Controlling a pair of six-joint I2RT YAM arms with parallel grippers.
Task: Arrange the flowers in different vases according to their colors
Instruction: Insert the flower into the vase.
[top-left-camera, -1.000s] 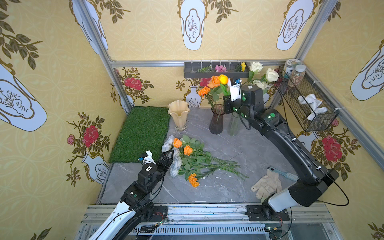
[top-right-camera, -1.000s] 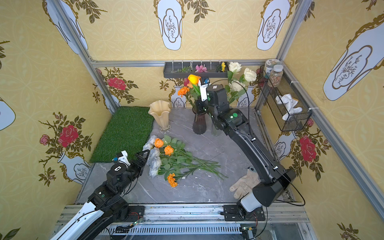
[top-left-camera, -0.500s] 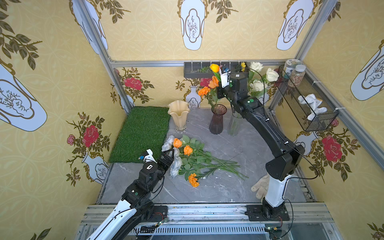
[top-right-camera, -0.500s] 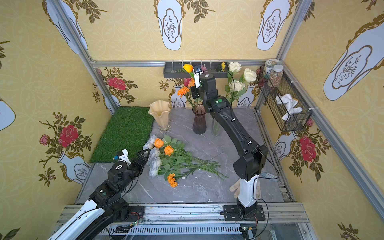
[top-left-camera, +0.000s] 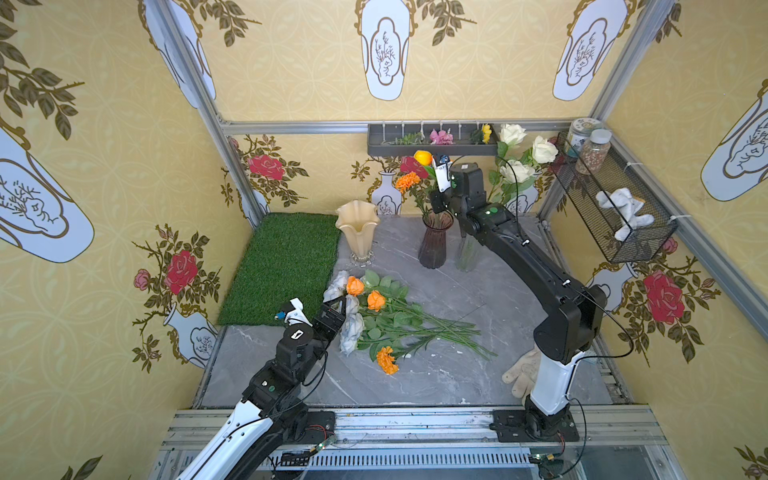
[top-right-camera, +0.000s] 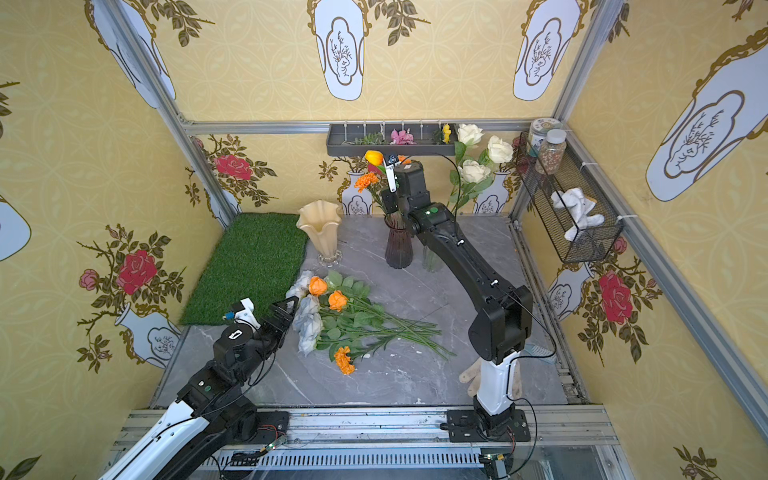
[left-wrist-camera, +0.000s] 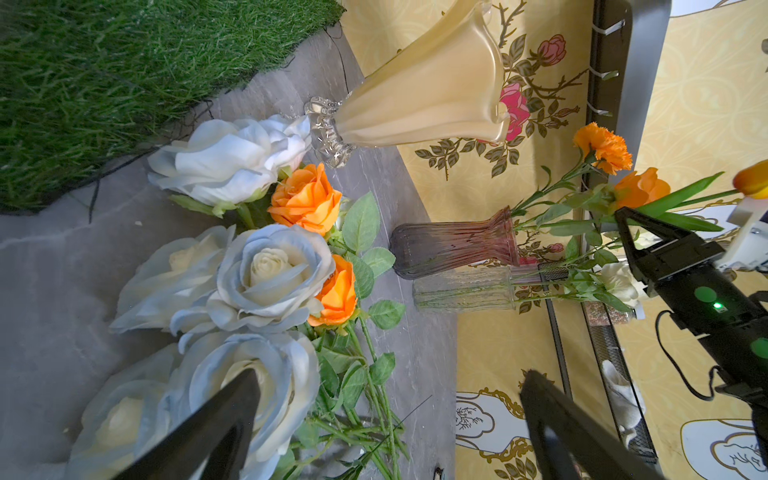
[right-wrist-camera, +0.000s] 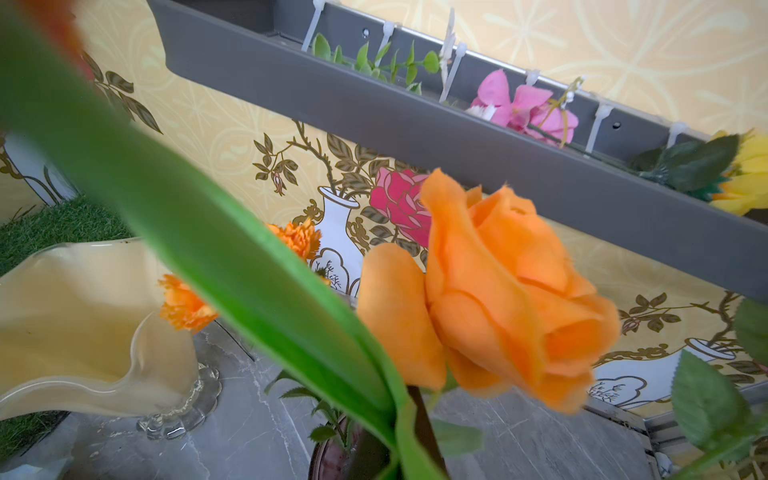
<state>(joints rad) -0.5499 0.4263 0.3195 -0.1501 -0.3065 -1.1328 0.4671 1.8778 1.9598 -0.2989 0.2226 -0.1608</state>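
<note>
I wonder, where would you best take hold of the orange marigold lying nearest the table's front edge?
Probably by the stem of the marigold, just behind its head, coming down from above: it lies flat on the table, head clear of the other blooms.

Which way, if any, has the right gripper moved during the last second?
Yes. Holding the yellow tulip, the right gripper has moved towards the back wall and a little down, staying near the purple vase.
</note>
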